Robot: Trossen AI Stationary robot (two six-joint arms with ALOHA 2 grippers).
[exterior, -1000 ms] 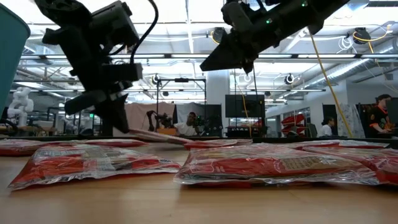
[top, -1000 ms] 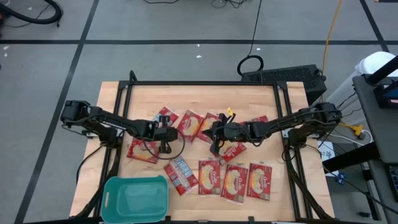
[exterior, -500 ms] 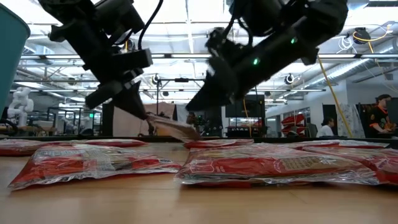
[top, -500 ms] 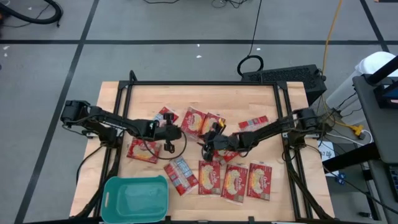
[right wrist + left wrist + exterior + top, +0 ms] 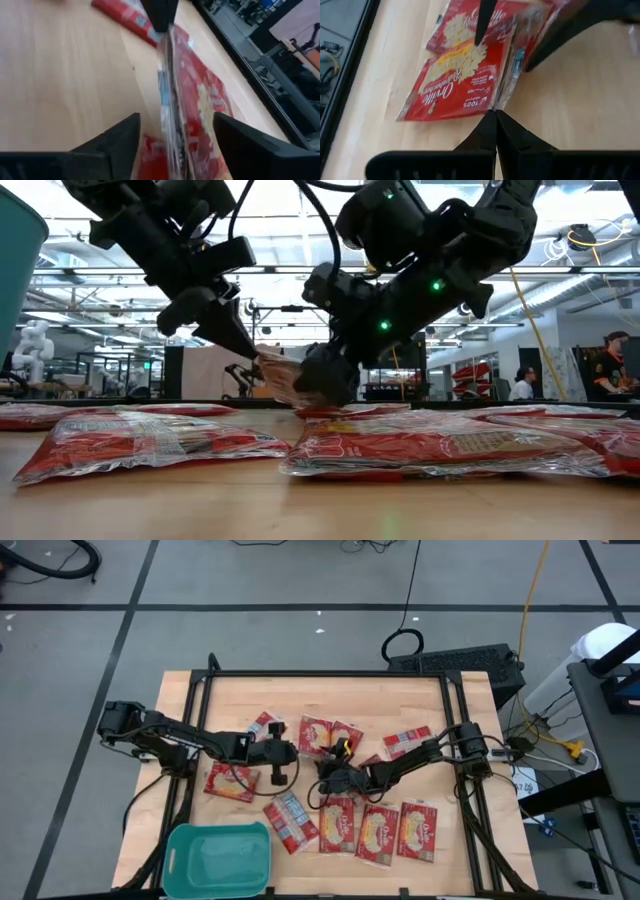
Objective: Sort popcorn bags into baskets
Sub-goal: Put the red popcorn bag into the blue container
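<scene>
Popcorn bag (image 5: 465, 75) edge pinched in left claw (image 5: 495, 112), right claw (image 5: 172, 132) spread around it

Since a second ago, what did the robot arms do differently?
The right claw swung inward and down, opened, and now straddles the popcorn bag that the left claw lifted on edge while drifting rightward. The left claw stayed shut; the basket and other bags stayed put.

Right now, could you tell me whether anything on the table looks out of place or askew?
Yes: one popcorn bag stands on edge mid-table instead of lying flat, pinched at its corner by the shut left gripper, with the open right gripper straddling it. The basket looks empty.
</scene>
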